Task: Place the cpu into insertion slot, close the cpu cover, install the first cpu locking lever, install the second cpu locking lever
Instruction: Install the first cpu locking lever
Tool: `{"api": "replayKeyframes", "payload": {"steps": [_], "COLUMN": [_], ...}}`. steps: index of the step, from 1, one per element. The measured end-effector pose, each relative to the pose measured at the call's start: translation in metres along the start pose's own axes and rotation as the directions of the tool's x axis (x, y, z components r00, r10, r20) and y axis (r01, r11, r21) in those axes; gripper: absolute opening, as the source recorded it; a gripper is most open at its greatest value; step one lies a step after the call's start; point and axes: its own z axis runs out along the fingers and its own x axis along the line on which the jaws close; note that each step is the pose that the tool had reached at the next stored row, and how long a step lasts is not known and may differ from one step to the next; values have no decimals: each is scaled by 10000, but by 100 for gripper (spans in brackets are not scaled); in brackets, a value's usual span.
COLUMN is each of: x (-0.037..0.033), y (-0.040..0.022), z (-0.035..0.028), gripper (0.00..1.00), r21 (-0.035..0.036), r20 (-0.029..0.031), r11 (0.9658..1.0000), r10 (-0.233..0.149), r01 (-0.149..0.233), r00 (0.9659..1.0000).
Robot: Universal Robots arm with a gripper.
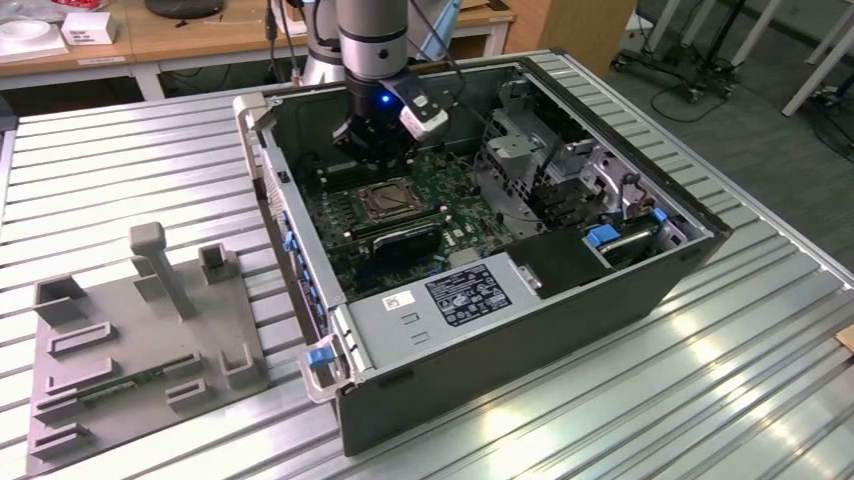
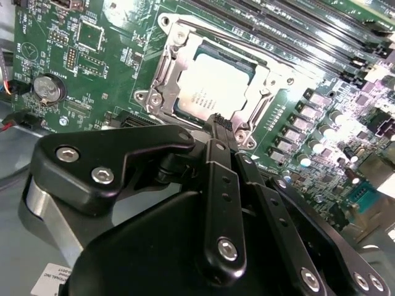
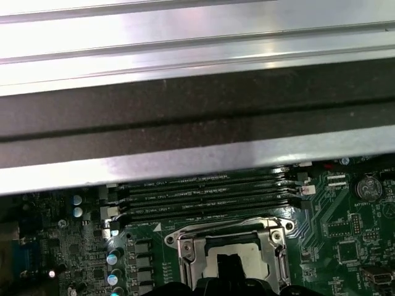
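The cpu [image 2: 213,86] is a pale square chip lying in the insertion slot [image 1: 387,200] on the green motherboard. The silvery cpu cover [image 2: 165,58] lies flat around it, and the chip shows through its window. In the first wrist view the cpu [image 3: 250,256] and the cover's frame [image 3: 185,246] sit just below the memory slots. My gripper [image 2: 221,122] hangs just above the socket's edge with its black fingers pressed together and nothing between them. In the exterior view the gripper [image 1: 378,160] is inside the open computer case, by the far side of the socket.
The case's metal walls [image 1: 267,150] and a drive cage [image 1: 534,160] close in around the board. Long black memory slots [image 3: 203,194] run beside the socket, and a coin battery [image 2: 49,88] is nearby. A grey fixture plate [image 1: 134,330] lies on the ribbed table at the exterior view's left.
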Motion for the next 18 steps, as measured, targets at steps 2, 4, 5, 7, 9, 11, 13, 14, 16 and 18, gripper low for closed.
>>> {"api": "replayKeyframes", "payload": {"steps": [2, 4, 5, 7, 9, 11, 13, 14, 16, 18], "x": [-4, -15, -22, -29, -32, -37, -41, -41, -41, -42], "y": [1, 2, 2, -7, -33, -72, -106, -111, -111, -111], "z": [0, 1, 2, 2, 2, 1, 1, 1, 1, 1], "gripper": [11, 11, 11, 11, 11, 11, 11, 11, 11, 11], "r21": [0, 0, -1, 1, -1, 1, 0, 0, 1, 0], "r20": [-1, -1, -1, -2, -1, -2, -1, -1, -1, -1], "r11": [10000, 10000, 10000, 10000, 10000, 10000, 10000, 10000, 10000, 10000], "r10": [-1, -1, -1, 0, 0, 0, 0, 0, 1, 0], "r01": [1, 1, 1, 0, 0, 0, 0, 0, -1, 0], "r00": [10000, 10000, 10000, 10000, 10000, 10000, 10000, 10000, 10000, 10000]}}
